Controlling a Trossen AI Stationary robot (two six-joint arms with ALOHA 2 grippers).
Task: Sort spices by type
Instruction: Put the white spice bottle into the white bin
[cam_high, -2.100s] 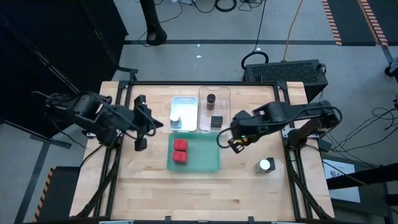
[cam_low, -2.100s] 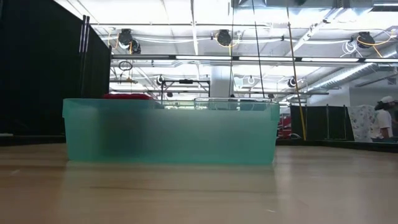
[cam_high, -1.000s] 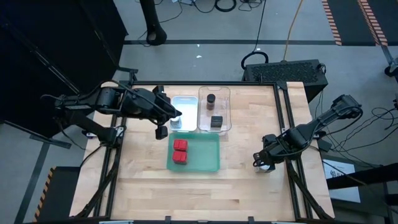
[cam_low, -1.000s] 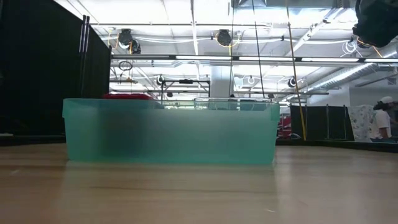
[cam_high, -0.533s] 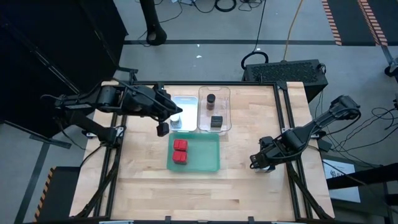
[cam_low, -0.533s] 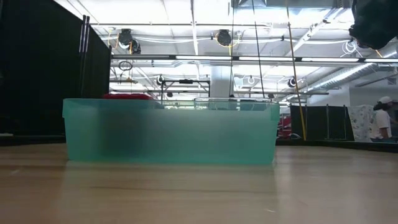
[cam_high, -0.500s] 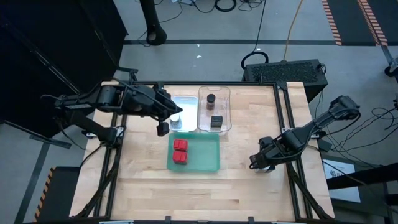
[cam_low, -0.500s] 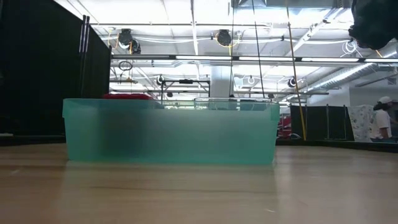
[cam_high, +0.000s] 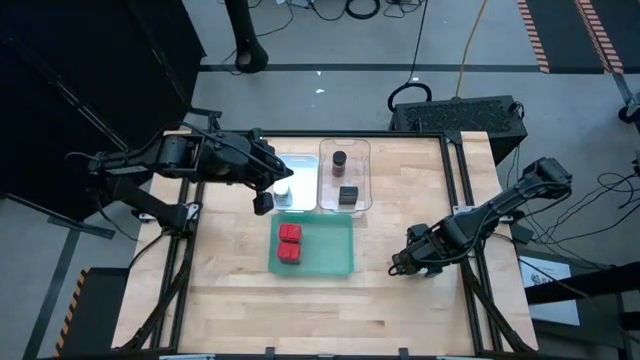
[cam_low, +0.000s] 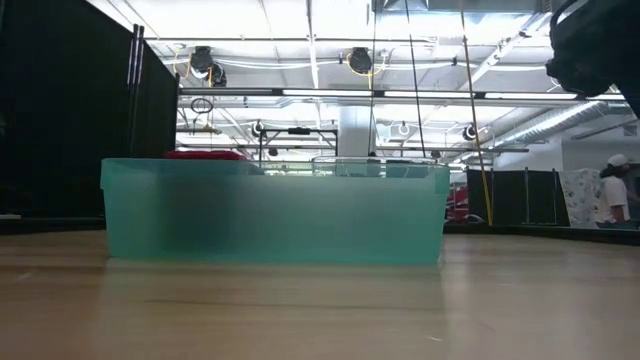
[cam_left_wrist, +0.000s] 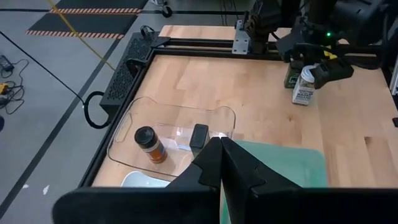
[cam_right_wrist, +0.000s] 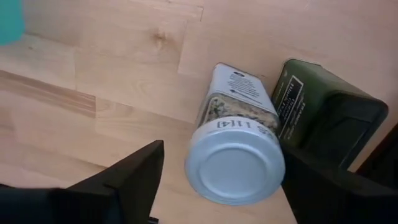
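Jar (cam_right_wrist: 235, 152): white lid, touching dark tin (cam_right_wrist: 323, 115).
Right gripper (cam_right_wrist: 217, 186): fingers spread around jar.
Left gripper (cam_left_wrist: 220, 163): closed, empty, above trays.

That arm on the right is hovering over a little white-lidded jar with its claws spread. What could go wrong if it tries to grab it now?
The right gripper straddles the white-lidded jar, and a dark tin stands right against that jar. One finger comes down on the tin's side, so closing could shove or tip the tin, or pinch both together. The jar might also slip and topple if caught only at its lid. Both stand well in from the table's edge, so a knocked container is unlikely to fall off.
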